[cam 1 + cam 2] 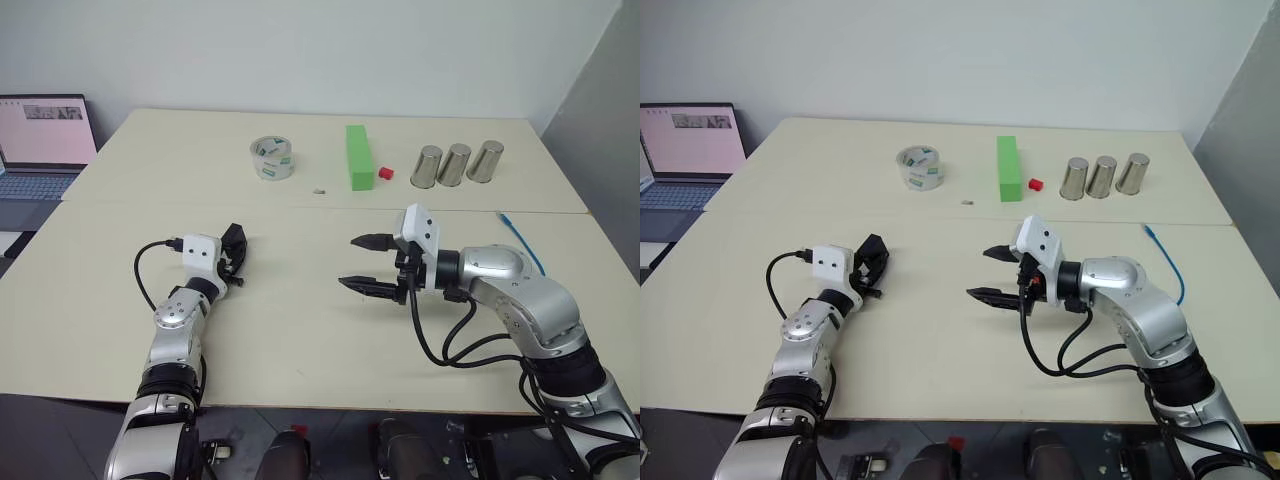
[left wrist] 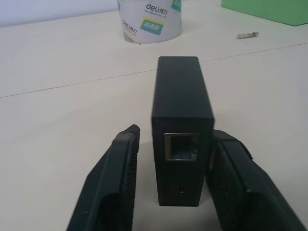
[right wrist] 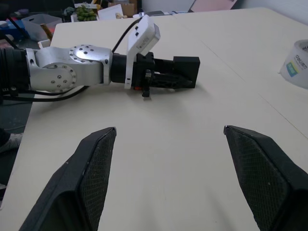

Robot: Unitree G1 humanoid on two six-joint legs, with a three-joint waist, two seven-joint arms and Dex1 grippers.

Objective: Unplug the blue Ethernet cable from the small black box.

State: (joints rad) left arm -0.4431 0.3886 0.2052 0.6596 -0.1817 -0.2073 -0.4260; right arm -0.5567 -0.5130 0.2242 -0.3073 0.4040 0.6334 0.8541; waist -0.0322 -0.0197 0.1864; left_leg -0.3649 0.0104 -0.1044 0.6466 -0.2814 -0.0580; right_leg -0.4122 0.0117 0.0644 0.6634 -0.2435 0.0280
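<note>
Standing between left gripper (image 2: 166,192) fingers (image 2: 108,185), small black box (image 2: 182,120) rests on table (image 1: 300,330), empty port facing wrist camera; slight gaps either side, fingers loosened, not clamping. Head views show box just as dark block at fingertips. Right gripper (image 1: 368,264) spread wide, holding nothing. Blue Ethernet cable (image 1: 522,240) lies unplugged beyond right arm, well apart from box.

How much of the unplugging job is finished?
The unplugging looks done: the small black box shows an empty port, and the blue Ethernet cable lies apart at the table's right side. The box stands on the table between the left gripper's parted fingers. The right gripper is open and empty. Left: probably just drawing the arms away.
</note>
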